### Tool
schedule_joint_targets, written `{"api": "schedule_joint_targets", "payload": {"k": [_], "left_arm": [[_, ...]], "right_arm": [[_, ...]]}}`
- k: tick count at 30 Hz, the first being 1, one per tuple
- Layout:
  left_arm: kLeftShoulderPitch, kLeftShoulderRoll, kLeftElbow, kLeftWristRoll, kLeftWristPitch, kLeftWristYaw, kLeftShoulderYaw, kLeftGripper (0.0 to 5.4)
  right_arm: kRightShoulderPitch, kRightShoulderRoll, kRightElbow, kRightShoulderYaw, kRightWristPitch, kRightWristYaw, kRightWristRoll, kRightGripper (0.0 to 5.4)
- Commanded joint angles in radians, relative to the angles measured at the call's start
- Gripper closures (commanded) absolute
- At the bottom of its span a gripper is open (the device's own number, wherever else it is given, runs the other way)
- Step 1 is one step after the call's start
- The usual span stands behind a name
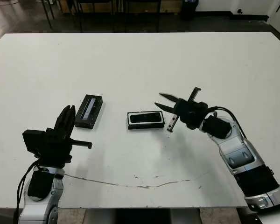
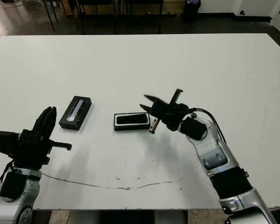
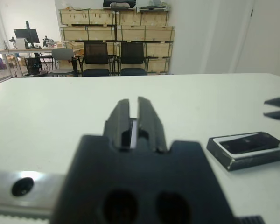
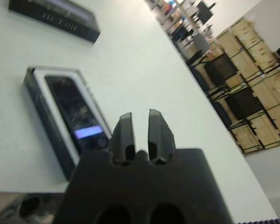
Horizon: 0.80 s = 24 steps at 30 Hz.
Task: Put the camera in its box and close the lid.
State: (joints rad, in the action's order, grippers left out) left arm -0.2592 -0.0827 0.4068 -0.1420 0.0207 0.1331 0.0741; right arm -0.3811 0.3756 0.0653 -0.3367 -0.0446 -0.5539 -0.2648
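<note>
**Camera seated in its open tray, lid lying apart**

The white table (image 1: 140, 65) carries everything. The right gripper (image 1: 168, 112), fingers nearly closed, hovers just at the box's three o'clock. The left gripper (image 1: 67, 119), fingers nearly together and empty, sits at the lid's seven o'clock. The lid (image 1: 89, 110), black with a glossy grey strip, lies at the box's nine o'clock. The box (image 1: 146, 120) shows a white inner rim around the dark camera (image 1: 145, 117), whose details are hard to make out.
</note>
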Motion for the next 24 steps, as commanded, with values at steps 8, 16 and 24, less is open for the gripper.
{"api": "schedule_joint_targets", "payload": {"k": [8, 16, 24], "left_arm": [[-0.007, -0.004, -0.021, 0.000, 0.002, 0.004, 0.001, 5.40], [0.001, -0.006, -0.020, 0.001, -0.006, 0.003, 0.001, 5.40], [0.019, -0.025, -0.004, -0.010, -0.015, 0.009, 0.026, 5.40]], "right_arm": [[0.015, 0.071, 0.080, -0.061, -0.028, -0.081, -0.060, 5.39], [0.027, 0.102, 0.080, -0.021, -0.029, -0.101, -0.030, 5.39], [0.086, -0.022, -0.045, 0.239, 0.032, 0.120, 0.175, 5.39]]}}
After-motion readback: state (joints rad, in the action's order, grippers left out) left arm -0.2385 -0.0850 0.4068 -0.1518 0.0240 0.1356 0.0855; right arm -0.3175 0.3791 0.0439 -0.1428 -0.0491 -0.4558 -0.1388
